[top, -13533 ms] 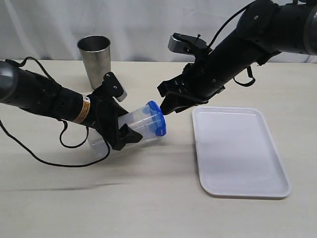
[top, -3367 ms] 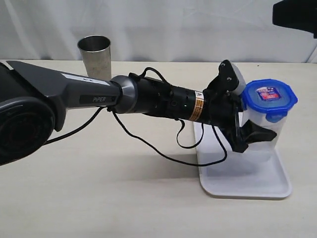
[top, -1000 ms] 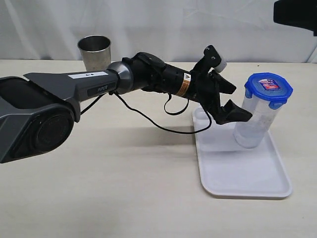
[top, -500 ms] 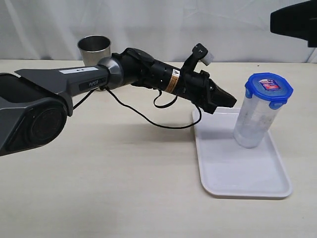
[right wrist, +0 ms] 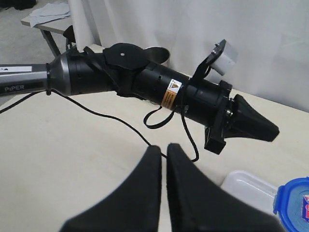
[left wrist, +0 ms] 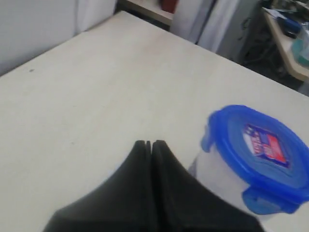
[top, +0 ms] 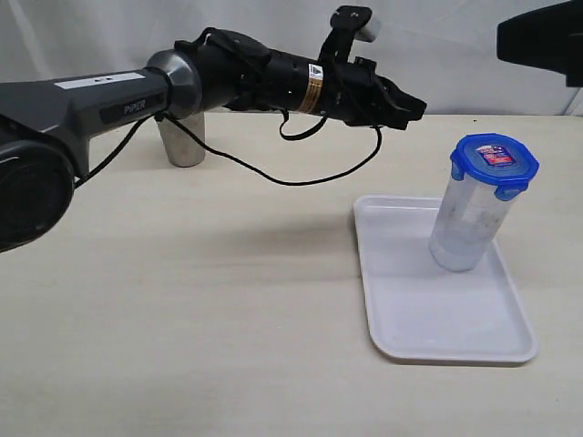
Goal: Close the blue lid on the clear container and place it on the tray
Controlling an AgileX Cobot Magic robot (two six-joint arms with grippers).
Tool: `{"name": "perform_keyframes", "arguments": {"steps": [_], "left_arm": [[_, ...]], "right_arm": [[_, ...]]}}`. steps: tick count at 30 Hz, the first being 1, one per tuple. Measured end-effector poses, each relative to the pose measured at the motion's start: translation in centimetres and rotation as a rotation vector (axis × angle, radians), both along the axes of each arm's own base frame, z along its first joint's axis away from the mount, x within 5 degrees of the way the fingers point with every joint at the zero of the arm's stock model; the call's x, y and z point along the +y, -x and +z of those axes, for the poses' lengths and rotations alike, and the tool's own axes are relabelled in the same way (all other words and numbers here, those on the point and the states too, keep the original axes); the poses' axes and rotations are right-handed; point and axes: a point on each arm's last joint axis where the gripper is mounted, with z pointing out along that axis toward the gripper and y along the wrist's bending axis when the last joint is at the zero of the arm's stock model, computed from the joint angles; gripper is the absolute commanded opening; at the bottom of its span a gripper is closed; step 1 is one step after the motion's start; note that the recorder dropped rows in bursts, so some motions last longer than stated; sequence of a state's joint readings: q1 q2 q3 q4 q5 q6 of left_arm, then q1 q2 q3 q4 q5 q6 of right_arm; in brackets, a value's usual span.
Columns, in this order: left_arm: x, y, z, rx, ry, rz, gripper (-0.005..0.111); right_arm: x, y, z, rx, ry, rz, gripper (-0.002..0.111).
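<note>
The clear container [top: 466, 223] stands upright on the white tray [top: 428, 319], near its far right side. The blue lid [top: 495, 164] with its red-and-white sticker sits closed on top and also shows in the left wrist view [left wrist: 258, 147]. My left gripper [top: 414, 102] hovers above the table, up and to the left of the container and apart from it. Its jaws are pressed together on nothing [left wrist: 148, 143]. My right gripper [right wrist: 163, 146] is high above the table, shut and empty. Only a dark part of the right arm [top: 542, 41] shows at the exterior view's top right.
A steel cup [top: 182, 141] stands at the back left, partly behind the left arm [top: 228, 82]. The left arm's black cable [top: 301, 177] dangles over the table. A white curtain backs the table.
The left gripper has pulled away from the container, risen and swung back to the left. It was open a second ago and is now shut. The container stays upright on the tray.
</note>
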State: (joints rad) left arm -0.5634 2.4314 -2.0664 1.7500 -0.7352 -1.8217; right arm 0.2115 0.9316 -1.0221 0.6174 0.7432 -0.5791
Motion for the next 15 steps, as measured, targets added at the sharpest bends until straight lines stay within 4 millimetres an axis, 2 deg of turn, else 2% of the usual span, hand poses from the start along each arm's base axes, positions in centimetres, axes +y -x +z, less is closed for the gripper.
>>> {"name": "perform_keyframes", "arguments": {"steps": [1, 5, 15], "left_arm": [[0.6, -0.2, 0.3, -0.017, -0.024, 0.084, 0.000], [2.5, 0.1, 0.7, -0.102, -0.112, 0.233, 0.000], [9.8, 3.0, 2.5, -0.364, -0.452, 0.596, 0.000]], "right_arm": [[0.0, 0.0, 0.0, 0.000, 0.000, 0.000, 0.005], [0.0, 0.0, 0.0, 0.000, 0.000, 0.000, 0.005], [0.0, 0.0, 0.0, 0.000, 0.000, 0.000, 0.005]]}}
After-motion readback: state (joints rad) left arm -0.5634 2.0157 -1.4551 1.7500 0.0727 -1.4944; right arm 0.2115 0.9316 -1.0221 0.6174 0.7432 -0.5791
